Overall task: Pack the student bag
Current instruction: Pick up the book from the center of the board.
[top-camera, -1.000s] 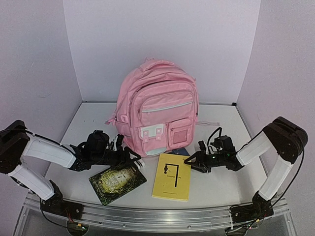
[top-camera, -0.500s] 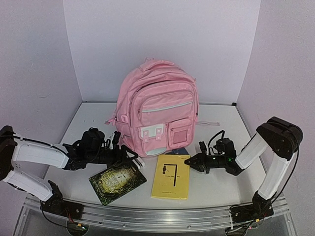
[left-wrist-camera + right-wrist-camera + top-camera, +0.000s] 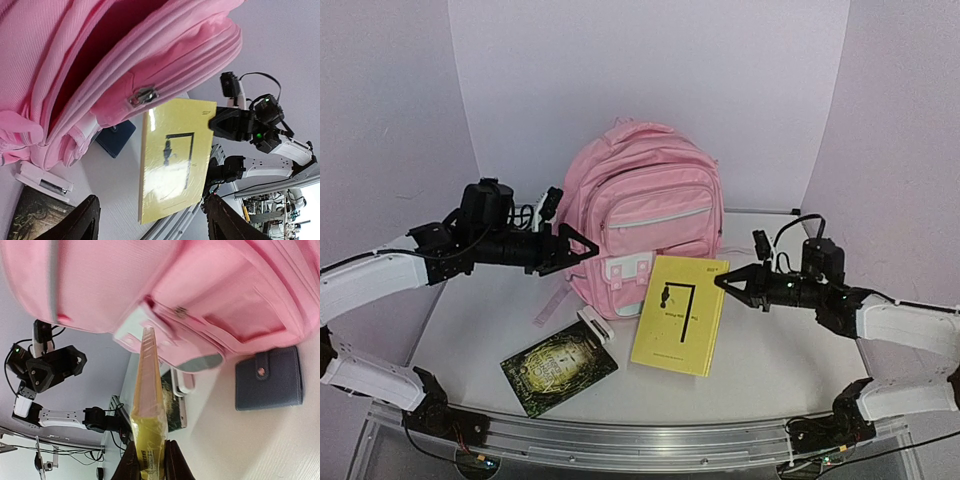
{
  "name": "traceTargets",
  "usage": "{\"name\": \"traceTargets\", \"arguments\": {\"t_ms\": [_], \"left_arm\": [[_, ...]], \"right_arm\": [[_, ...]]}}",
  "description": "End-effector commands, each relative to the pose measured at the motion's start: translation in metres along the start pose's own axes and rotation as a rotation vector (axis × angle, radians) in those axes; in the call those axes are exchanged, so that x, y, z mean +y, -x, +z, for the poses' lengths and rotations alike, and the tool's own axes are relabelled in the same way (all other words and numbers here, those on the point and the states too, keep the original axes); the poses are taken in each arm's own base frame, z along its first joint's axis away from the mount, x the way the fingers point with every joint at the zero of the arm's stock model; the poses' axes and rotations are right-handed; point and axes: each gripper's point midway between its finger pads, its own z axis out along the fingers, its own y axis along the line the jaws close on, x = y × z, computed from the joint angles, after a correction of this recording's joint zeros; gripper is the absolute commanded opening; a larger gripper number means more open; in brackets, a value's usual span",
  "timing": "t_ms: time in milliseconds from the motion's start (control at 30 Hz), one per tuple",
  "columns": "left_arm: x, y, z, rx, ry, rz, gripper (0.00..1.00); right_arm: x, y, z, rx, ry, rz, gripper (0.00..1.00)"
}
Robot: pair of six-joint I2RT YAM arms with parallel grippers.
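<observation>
While the student bag [image 3: 645, 200] stood upright at rear-centre of the desk [image 3: 770, 360], the R hand [image 3: 723, 281] was clamped on the yellow book [image 3: 680, 315] by its top edge, holding it tilted before the front pockets. The L hand [image 3: 585, 250] stood open beside the bag's side. Recommendation: L hand to hold the zip mouth wide; feed the book edge-first, w/o snagging trim.

backpack [image 3: 645, 215] rearmost, booklet [image 3: 680, 315] before it — novel [image 3: 558, 368] left

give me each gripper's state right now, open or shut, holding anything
Left gripper: open, holding nothing, next to the student bag.
Right gripper: shut on the yellow book, gripping its top corner.
</observation>
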Motion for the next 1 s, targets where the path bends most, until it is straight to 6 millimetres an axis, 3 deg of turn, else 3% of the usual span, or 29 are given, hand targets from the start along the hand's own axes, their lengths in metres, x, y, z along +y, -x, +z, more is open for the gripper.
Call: {"name": "traceTargets", "arguments": {"t_ms": [0,233,433,667,967], "left_arm": [[-0.024,0.036,-0.022,0.026,0.007,0.118,0.73],[-0.061,0.097,-0.030,-0.042,0.025,0.315,0.71],[-0.061,0.112,-0.018,-0.001,0.072,0.397,0.62],[-0.061,0.120,-0.006,0.017,0.069,0.450,0.55],[-0.057,0.120,0.011,0.065,0.052,0.475,0.46]], "right_arm": [[0.101,0.049,-0.029,-0.090,0.132,-0.234,0.00],[0.197,0.104,-0.051,-0.160,0.278,-0.428,0.00],[0.249,0.144,-0.069,-0.248,0.329,-0.561,0.00],[0.269,0.185,-0.075,-0.377,0.288,-0.662,0.00],[0.280,0.215,-0.071,-0.472,0.245,-0.773,0.00]]}}
